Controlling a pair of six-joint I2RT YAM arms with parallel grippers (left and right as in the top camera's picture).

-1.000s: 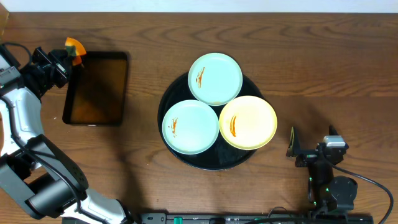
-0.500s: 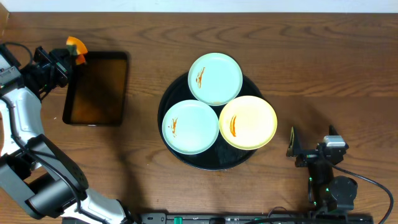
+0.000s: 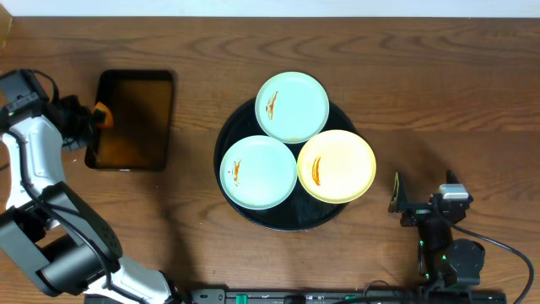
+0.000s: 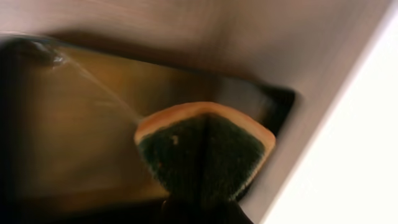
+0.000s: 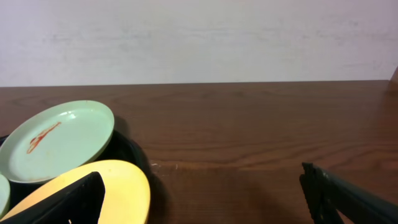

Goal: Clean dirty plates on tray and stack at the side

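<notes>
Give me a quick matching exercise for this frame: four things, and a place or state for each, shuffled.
1 yellow plate
2 sponge
3 right tool
4 rectangular tray

A open, holding nothing
B gripped by the left tool
C on the round tray, sauce-smeared
D brownish inside, no plate in it

Pairs: 1-C, 2-B, 3-A, 4-D

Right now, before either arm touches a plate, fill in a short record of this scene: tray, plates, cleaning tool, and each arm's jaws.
tray: round black tray, mid-table
plates: three on the tray, each with an orange-red smear
plate positions: far mint plate; near-left mint plate; yellow plate near right
stacked at the side: none yet
cleaning tool: sponge, orange and green, at the left edge of the rectangular tray
left jaws: shut on the sponge
right jaws: open, holding nothing, right of the round black tray
</notes>
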